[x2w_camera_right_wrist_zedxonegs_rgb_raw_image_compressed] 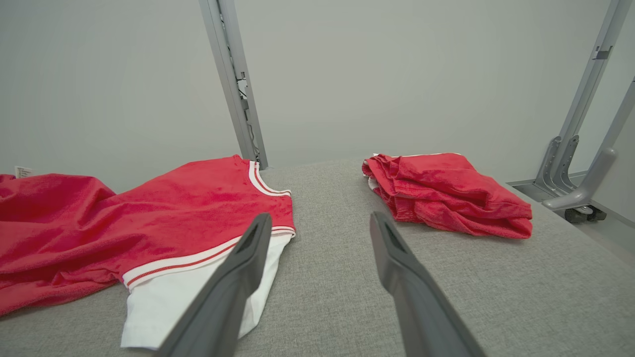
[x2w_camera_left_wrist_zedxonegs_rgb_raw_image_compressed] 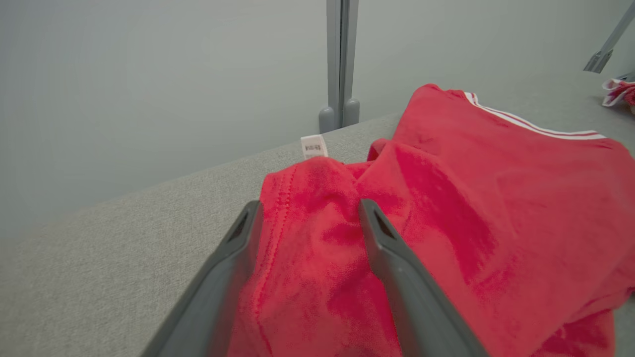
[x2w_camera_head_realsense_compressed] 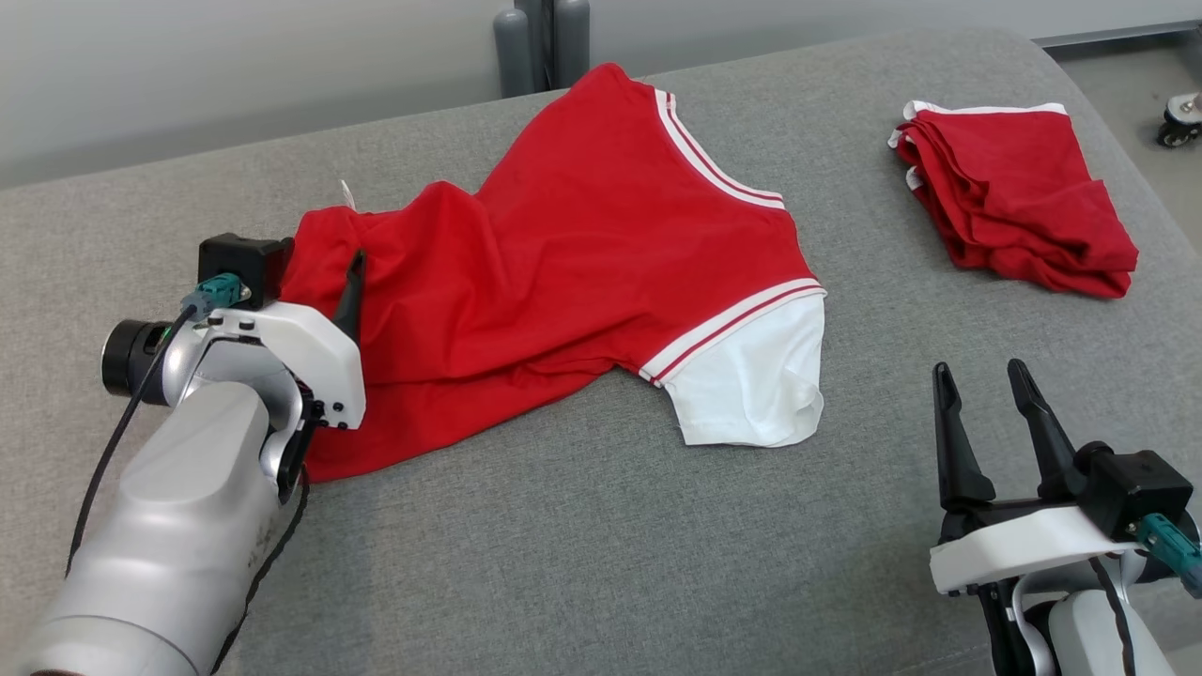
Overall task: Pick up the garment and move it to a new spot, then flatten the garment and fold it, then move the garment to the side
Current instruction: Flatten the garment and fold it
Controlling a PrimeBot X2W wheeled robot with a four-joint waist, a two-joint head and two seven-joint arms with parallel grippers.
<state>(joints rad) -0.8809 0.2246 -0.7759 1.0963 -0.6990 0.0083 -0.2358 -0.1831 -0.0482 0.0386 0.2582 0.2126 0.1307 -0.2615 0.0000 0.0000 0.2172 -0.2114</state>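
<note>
While the left claw [x2w_camera_left_wrist_zedxonegs_rgb_raw_image_compressed: 310, 206], released, straddles a bunched hem of the garment [x2w_camera_head_realsense_compressed: 582, 244] near the left edge of the cushion [x2w_camera_head_realsense_compressed: 563, 563], the right claw [x2w_camera_head_realsense_compressed: 979, 368] hangs released. Flattening likely needs opposite edges pulled taut.

The garment's [x2w_camera_left_wrist_zedxonegs_rgb_raw_image_compressed: 496, 198] label [x2w_camera_left_wrist_zedxonegs_rgb_raw_image_compressed: 314, 147] print is too small to read — the left wrist view's edge crops the red pile [x2w_camera_left_wrist_zedxonegs_rgb_raw_image_compressed: 622, 91].
</note>
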